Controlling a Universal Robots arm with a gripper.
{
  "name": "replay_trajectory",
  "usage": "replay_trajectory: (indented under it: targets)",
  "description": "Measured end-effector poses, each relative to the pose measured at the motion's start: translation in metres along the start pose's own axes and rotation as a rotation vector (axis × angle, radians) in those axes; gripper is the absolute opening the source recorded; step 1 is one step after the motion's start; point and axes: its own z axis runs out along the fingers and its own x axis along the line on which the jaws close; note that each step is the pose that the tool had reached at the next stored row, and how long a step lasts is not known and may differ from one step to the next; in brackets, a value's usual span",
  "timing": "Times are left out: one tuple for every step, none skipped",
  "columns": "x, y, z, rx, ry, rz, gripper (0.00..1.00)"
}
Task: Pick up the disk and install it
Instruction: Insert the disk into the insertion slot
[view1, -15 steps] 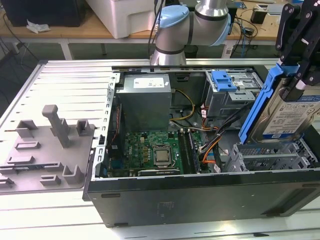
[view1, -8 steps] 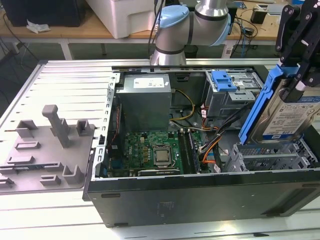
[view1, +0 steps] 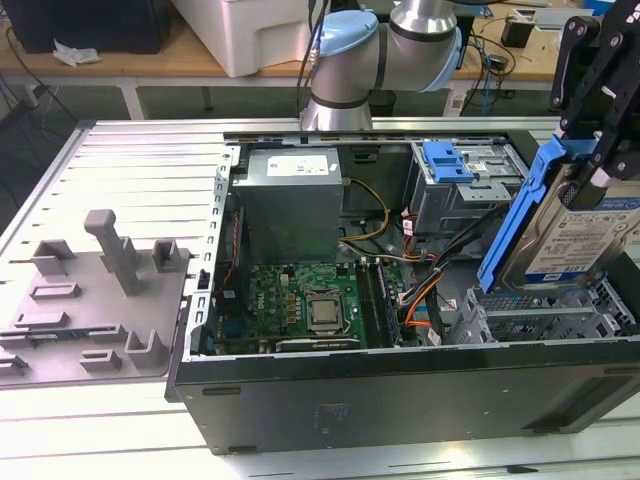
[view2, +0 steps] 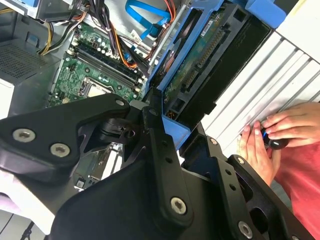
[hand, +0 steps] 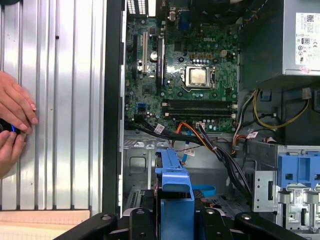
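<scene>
Ribbed metal tabletop (view1: 130, 160) carries an open computer case (view1: 400, 395) lying on its side, with a grey moulded fixture plate (view1: 90, 300) just beside it at the exterior view's left. You have the gripper (view1: 600, 165) at the upper right of the exterior view, jaws pinching the disk (view1: 580, 235) by its blue carrier; in the second wrist view the black fingers (view2: 152, 117) sit against either side of that carrier. The disk hangs tilted, label facing the camera, its lower end close over the grey drive cage (view1: 530, 315) at the right end of the case; whether it touches the cage you cannot tell. Inside the case, note the green motherboard (view1: 300, 305) with its processor socket (view1: 325, 312) at centre, the grey power supply box (view1: 290, 205) above it in the frame, and a bare blue bracket (view1: 447, 160) on the bay at upper right of the case. The arm's silver and blue joints (view1: 385, 40) stand behind the case at top centre. In the first wrist view, a person's hands (hand: 15, 117) rest on the tabletop outside the case wall, closed round a small dark object.
</scene>
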Motion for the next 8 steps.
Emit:
replay_trajectory:
  targets:
    - [0.0000,-0.0001,0.0004,0.0000,0.0000,0.000,0.37]
    - [0.0000,-0.0002,0.0007,0.0000,0.0000,0.000,0.37]
    - [0.0000,-0.0003,0.0011,0.0000,-0.0001,0.000,0.37]
    - [0.0001,-0.0004,0.0014,0.0000,0.0000,0.000,0.37]
    - [0.0001,-0.0005,0.0019,0.0000,-0.0001,0.000,0.37]
    - [0.0001,-0.0007,0.0024,0.0000,-0.0001,0.000,0.37]
    - [0.0004,-0.0013,0.0038,0.0000,0.0000,0.000,0.37]
    - [0.0005,-0.0014,0.0047,0.0000,-0.0001,0.000,0.37]
